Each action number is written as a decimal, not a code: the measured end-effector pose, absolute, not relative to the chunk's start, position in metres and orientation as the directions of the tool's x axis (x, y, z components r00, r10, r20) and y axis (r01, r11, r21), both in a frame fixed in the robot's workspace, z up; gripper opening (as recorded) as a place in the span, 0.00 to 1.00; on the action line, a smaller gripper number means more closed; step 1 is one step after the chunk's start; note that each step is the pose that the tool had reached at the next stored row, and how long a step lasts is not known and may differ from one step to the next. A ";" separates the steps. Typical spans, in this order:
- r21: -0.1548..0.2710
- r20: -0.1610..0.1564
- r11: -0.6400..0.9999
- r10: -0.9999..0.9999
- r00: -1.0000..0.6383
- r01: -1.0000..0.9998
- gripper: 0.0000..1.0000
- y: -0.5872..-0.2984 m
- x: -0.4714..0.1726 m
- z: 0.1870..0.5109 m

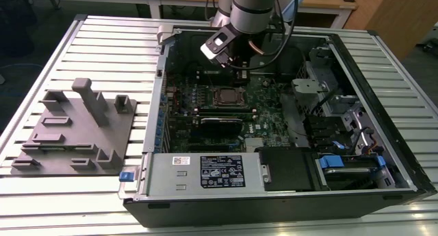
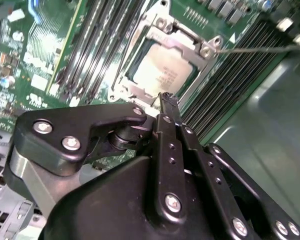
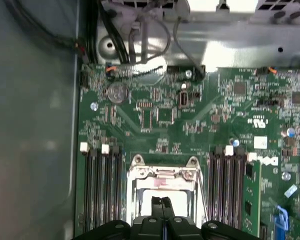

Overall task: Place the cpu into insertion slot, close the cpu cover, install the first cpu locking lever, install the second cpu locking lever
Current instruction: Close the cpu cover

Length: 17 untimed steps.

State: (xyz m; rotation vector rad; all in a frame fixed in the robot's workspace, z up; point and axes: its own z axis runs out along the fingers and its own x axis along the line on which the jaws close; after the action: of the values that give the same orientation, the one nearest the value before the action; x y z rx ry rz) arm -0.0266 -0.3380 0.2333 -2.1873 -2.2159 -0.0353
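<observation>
**Open computer case (image 1: 274,208) on a slatted table (image 1: 102,46), with the arm entering from above.** I see my gripper (image 2: 167,100) with its two fingers pressed flat together and nothing between them. In the first wrist view the fingertips (image 3: 158,206) meet along a thin line. The gripper hangs over one edge of the insertion slot (image 1: 215,97) and close to it; I cannot tell whether it touches.

The cpu (image 2: 162,70) lies flat in the slot, silver top up, on the green motherboard (image 3: 155,115). The cpu cover (image 2: 186,38) lies down over the chip, and its window frames the metal top. A thin locking lever (image 2: 255,48) runs from the socket's corner out across the black memory slots (image 2: 97,45).

A grey fixture tray (image 1: 75,128) lies on the table at the exterior view's left of the case, well apart from the socket.
</observation>
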 end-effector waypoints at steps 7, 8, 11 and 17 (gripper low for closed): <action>-0.009 0.036 0.013 0.999 -0.013 1.000 0.11 -0.338 -0.036 0.226; -0.011 0.036 0.013 0.999 -0.013 1.000 0.11 -0.338 -0.037 0.225; -0.016 0.036 0.013 0.999 -0.012 1.000 0.11 -0.338 -0.040 0.221; -0.016 0.036 0.025 0.999 -0.024 1.000 0.11 -0.339 -0.047 0.213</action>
State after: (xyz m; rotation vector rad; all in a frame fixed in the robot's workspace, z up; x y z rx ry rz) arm -0.0468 -0.3395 0.2130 -2.1681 -2.2215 -0.0210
